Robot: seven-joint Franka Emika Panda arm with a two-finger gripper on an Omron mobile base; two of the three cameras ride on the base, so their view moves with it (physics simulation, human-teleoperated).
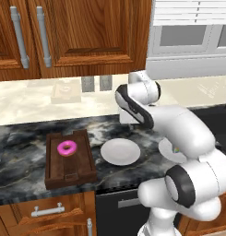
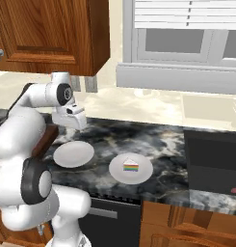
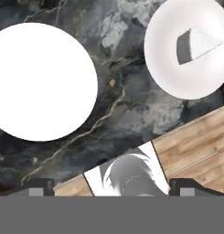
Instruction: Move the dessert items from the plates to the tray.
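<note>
I see a dark marbled tabletop (image 1: 22, 147) in a rendered kitchen. At its left sits the brown slatted tray (image 1: 82, 163), and the pink-frosted donut (image 1: 67, 148) already lies in the tray's far half, so I judge that half the job is done. Just right of the tray is a bare white plate (image 1: 120, 151), presumably the one the donut came from. Further right, a second plate (image 2: 130, 169) carries the cake wedge (image 2: 131, 167), white icing on top with rainbow layers on its side.

My gripper (image 2: 73, 123) hangs above the tabletop between the bare plate and the cake plate, its jaws spread wide with nothing between them. From the hand view, looking down, the bare plate is at the left and the cake plate at the upper right. I read this pose as readiness to cross rightward to the cake, which is well apart from the gripper. Its sloped icing may need a grip across the flat sides.
</note>
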